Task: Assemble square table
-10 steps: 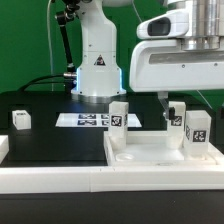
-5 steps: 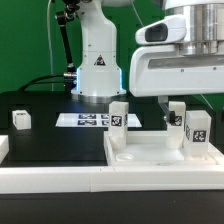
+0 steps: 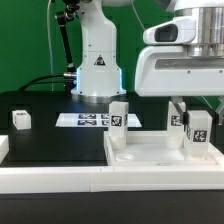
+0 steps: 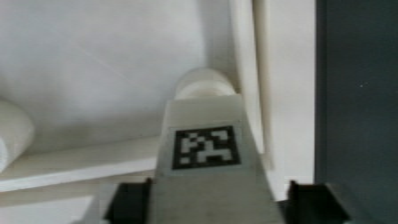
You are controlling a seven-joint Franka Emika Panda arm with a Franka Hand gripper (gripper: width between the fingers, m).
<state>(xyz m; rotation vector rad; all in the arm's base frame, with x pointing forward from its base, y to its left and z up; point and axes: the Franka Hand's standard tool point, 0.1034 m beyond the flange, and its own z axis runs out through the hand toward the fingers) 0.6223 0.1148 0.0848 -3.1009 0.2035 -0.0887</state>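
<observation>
Smooth matt white plastic: slab (image 3: 150, 153) and legs (image 4: 210, 110). Flat printed black-and-white tag (image 4: 210, 146), paper-like. Dull matt black table (image 3: 50, 140). Glossy white moulded shell on arm (image 3: 97, 55).

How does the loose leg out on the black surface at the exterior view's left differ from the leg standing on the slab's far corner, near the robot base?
The loose leg sits on the black table surface, apart from the square slab. The corner leg stands upright on that slab. The loose leg looks low and squat, while the corner leg rises taller. Both are white and blocky with a black-white tag.
</observation>
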